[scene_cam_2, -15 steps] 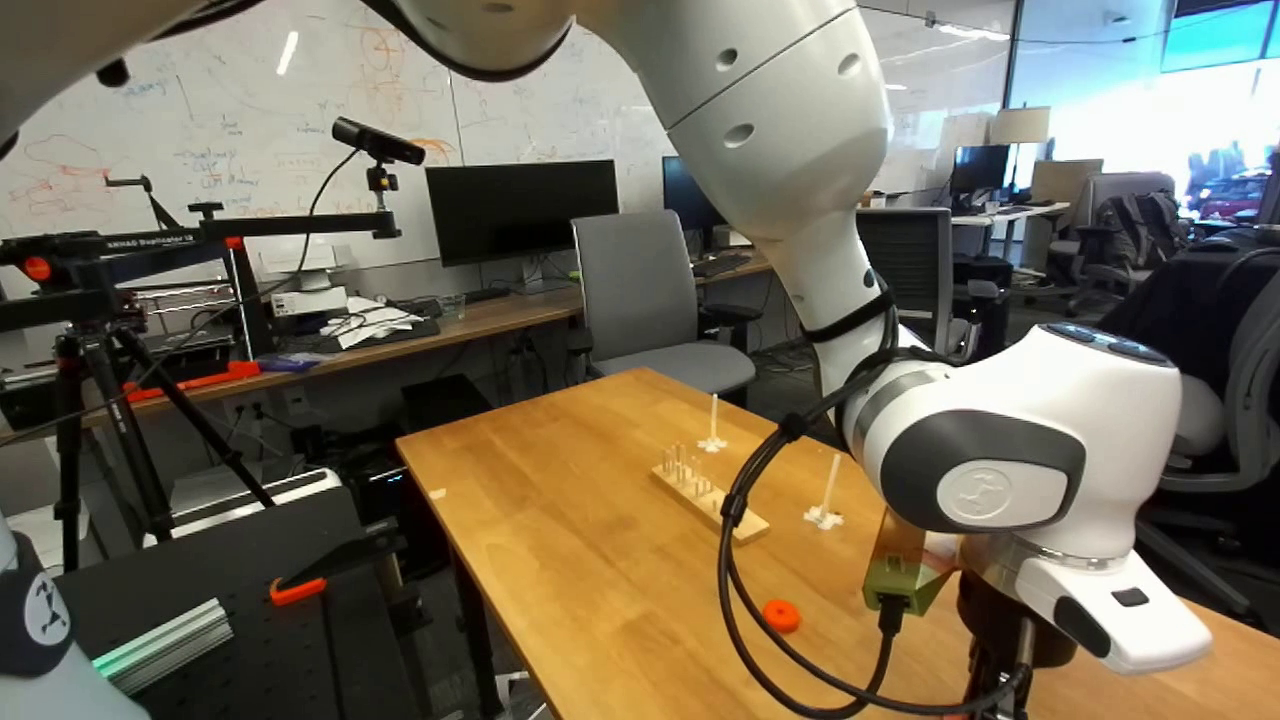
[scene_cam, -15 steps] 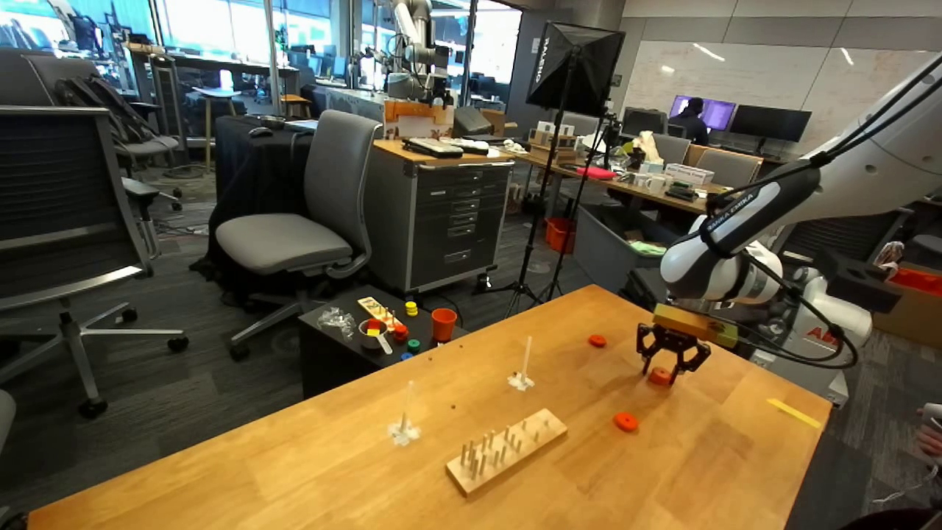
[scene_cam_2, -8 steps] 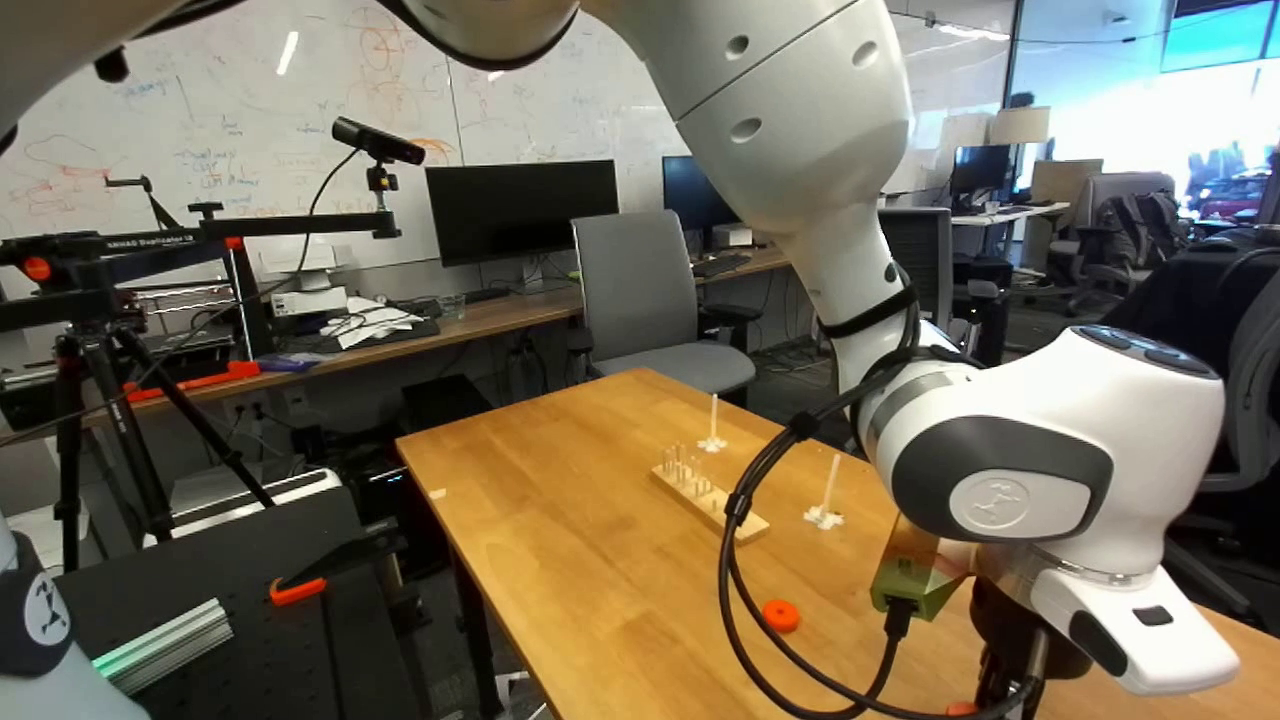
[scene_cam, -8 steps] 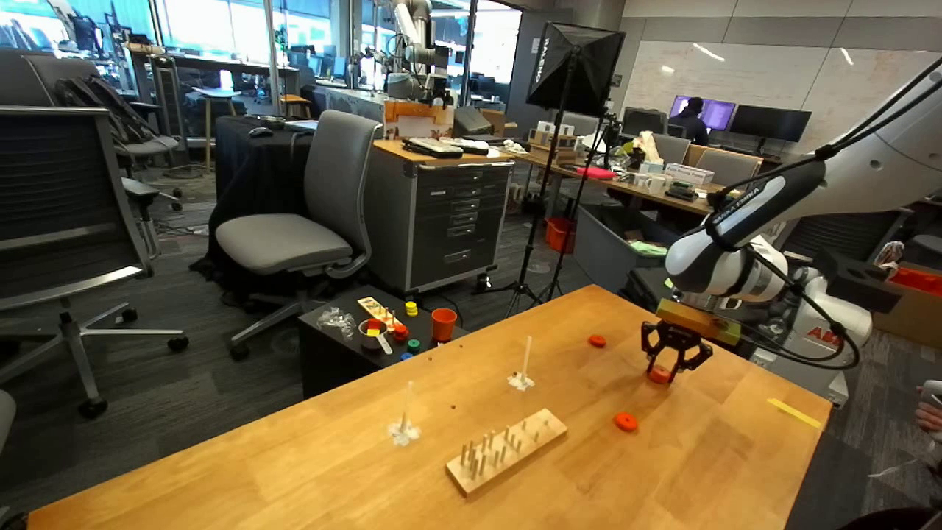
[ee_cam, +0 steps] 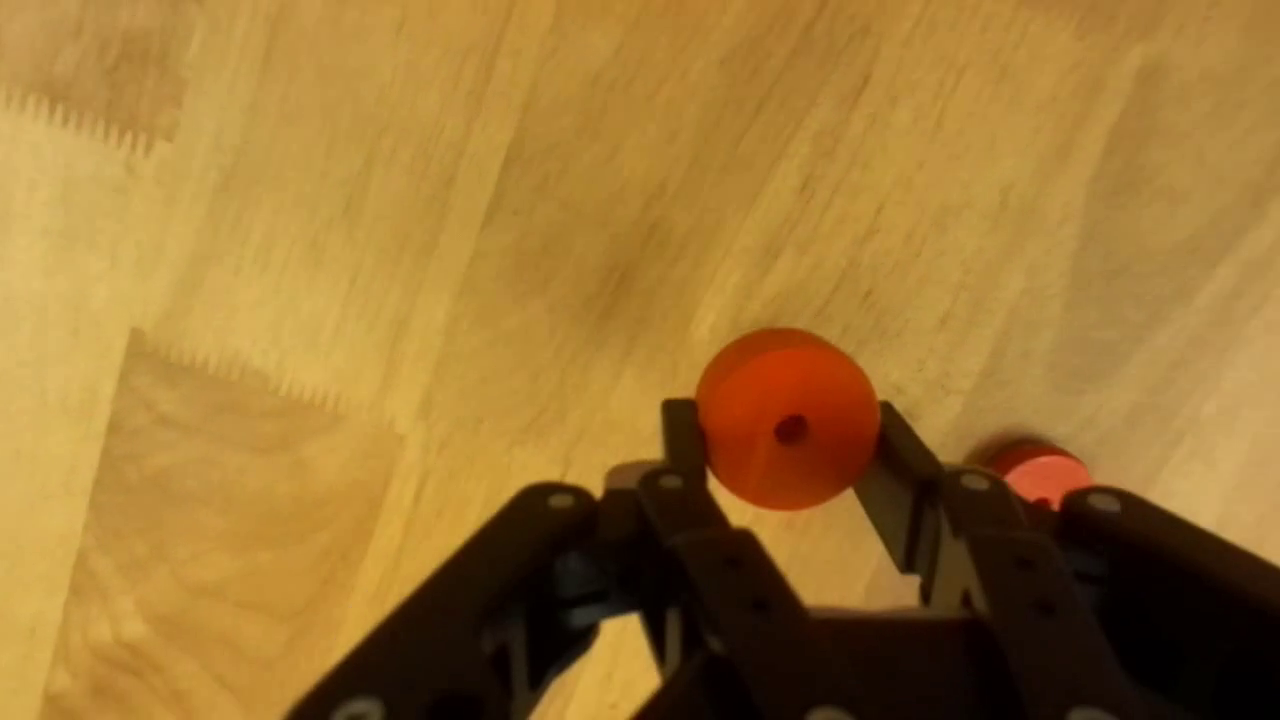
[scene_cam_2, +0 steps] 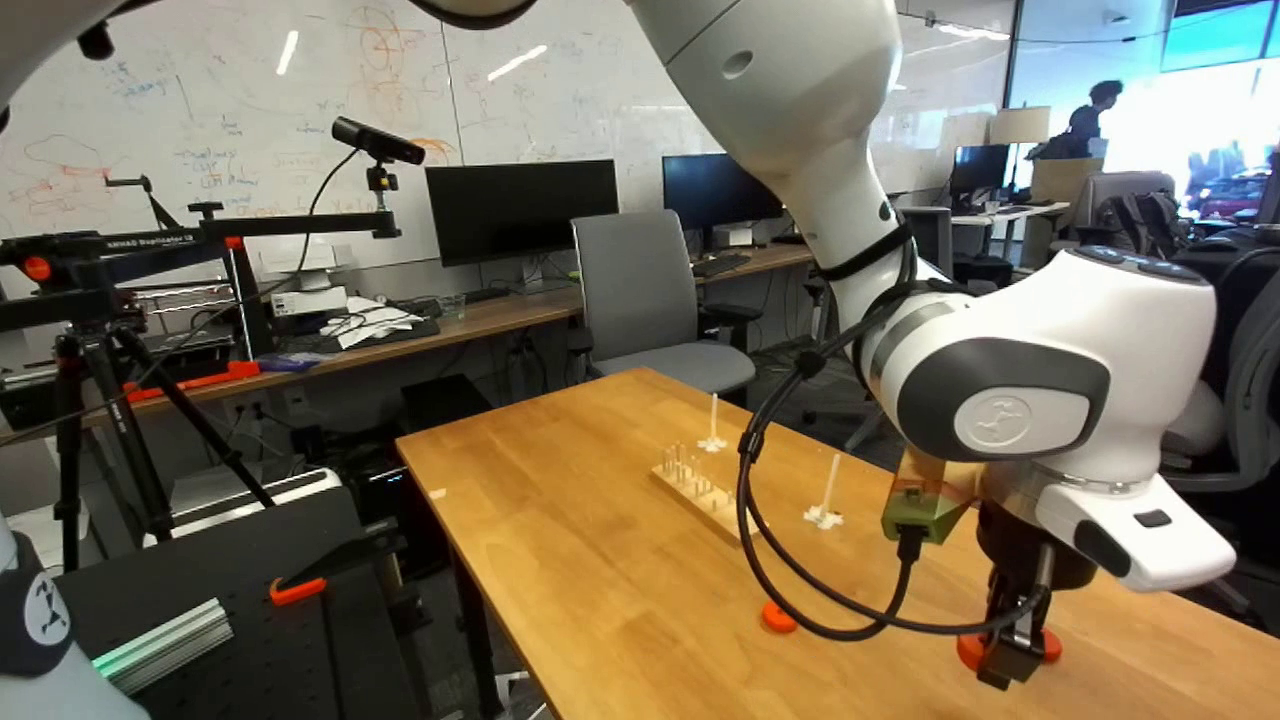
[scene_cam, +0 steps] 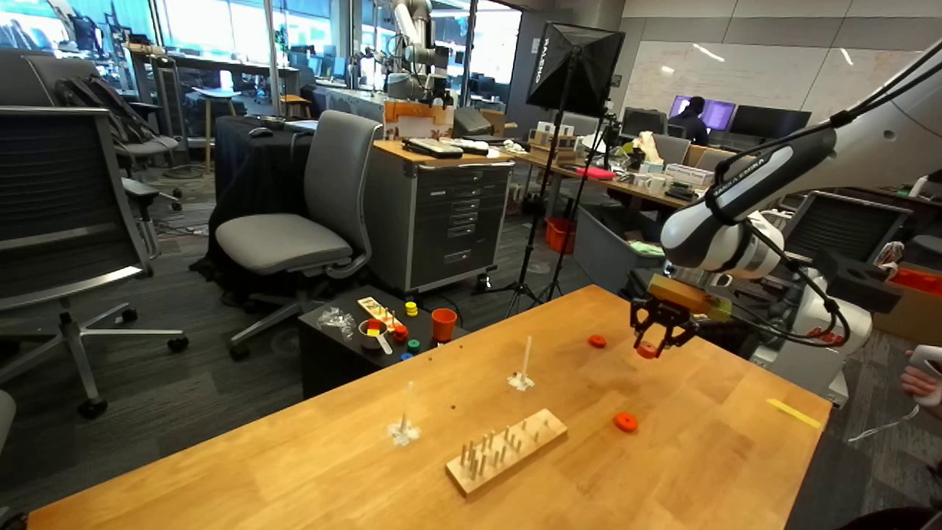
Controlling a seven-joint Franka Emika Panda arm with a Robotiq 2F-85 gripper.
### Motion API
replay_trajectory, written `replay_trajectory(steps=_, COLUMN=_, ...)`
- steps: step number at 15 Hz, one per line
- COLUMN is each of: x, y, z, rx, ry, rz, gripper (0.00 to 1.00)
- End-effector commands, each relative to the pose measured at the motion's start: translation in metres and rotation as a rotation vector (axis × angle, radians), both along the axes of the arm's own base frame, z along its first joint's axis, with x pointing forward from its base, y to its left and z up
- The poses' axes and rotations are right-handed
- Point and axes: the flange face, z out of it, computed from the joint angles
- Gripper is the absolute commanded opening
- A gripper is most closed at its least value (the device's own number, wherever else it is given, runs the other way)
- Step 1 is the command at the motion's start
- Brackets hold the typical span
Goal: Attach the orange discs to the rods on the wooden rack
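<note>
Above the tabletop (scene_cam: 725,434), at about two o'clock from the wooden rack (scene_cam: 526,449) in an exterior view, your gripper (ee_cam: 790,442) is clamped on an orange disc (scene_cam: 647,350), its jaws against opposite sides of the rim. The wrist view shows the disc's small centre hole between them. I'd judge the pick-up done and the carry in hand: the disc seems to hang clear of the tabletop. From it, in an exterior view, one loose disc (scene_cam: 625,422) lies between six and seven o'clock and another loose disc (scene_cam: 597,341) at nine; no disc shows on the rods (scene_cam: 483,464), so the fitting looks yet to start.

Your next move calls for a carry towards eight o'clock, high enough to pass over the rod tips. Bring the hole straight above one rod before you lower; they stand close together, so a small miss could leave the disc perched on a tip. Hold off releasing until the rod is through the hole.
</note>
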Motion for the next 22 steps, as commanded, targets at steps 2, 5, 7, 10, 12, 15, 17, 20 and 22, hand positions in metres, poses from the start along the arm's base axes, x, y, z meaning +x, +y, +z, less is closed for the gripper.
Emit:
replay_trajectory(steps=2, x=0.021, y=0.038, z=0.035, rx=0.011, ry=-0.026, rz=0.082, gripper=0.17)
replay_trajectory(steps=5, x=0.031, y=0.069, z=0.042, rx=0.004, ry=-0.027, rz=0.139, gripper=0.17)
replay_trajectory(steps=7, x=0.036, y=0.092, z=0.044, rx=-0.002, ry=-0.025, rz=0.184, gripper=0.17)
replay_trajectory(steps=10, x=0.043, y=0.130, z=0.040, rx=-0.013, ry=-0.013, rz=0.253, gripper=0.17)
replay_trajectory(steps=12, x=0.046, y=0.152, z=0.037, rx=-0.013, ry=-0.003, rz=0.294, gripper=0.17)
replay_trajectory(steps=15, x=0.047, y=0.186, z=0.035, rx=-0.002, ry=0.018, rz=0.351, gripper=0.19)
replay_trajectory(steps=17, x=0.046, y=0.205, z=0.031, rx=0.007, ry=0.032, rz=0.383, gripper=0.19)
replay_trajectory(steps=20, x=0.042, y=0.233, z=0.022, rx=0.023, ry=0.060, rz=0.428, gripper=0.18)
replay_trajectory(steps=22, x=0.038, y=0.250, z=0.015, rx=0.028, ry=0.079, rz=0.459, gripper=0.18)
